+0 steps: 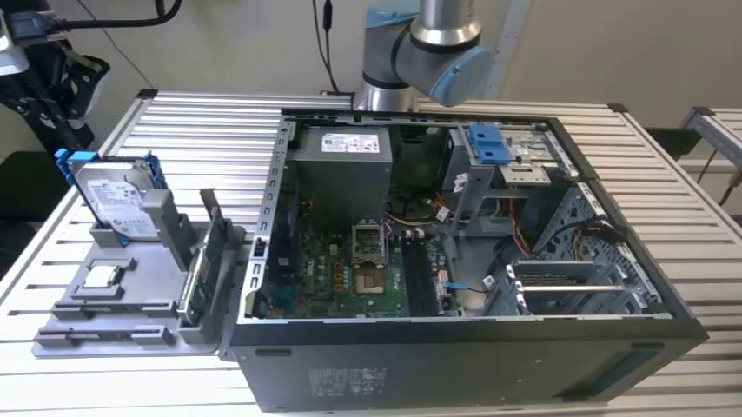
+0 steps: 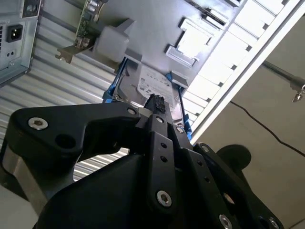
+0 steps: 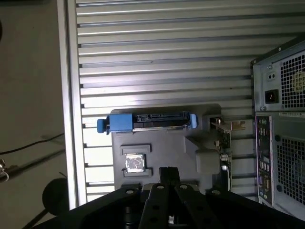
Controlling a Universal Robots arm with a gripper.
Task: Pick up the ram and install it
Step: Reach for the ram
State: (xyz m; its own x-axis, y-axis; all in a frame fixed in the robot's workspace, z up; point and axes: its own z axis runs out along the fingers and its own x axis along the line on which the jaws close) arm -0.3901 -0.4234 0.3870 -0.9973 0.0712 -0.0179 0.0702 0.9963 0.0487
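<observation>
Ram (image 1: 214, 221) upright in grey holder (image 3: 162, 143), claw (image 3: 168, 174) closed, empty, above holder

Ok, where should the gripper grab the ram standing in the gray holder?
Probably pinch the ram across its two flat faces at the top edge, coming straight down from above. It stands upright on its long edge in the gray holder, so the top edge is the free part.
</observation>
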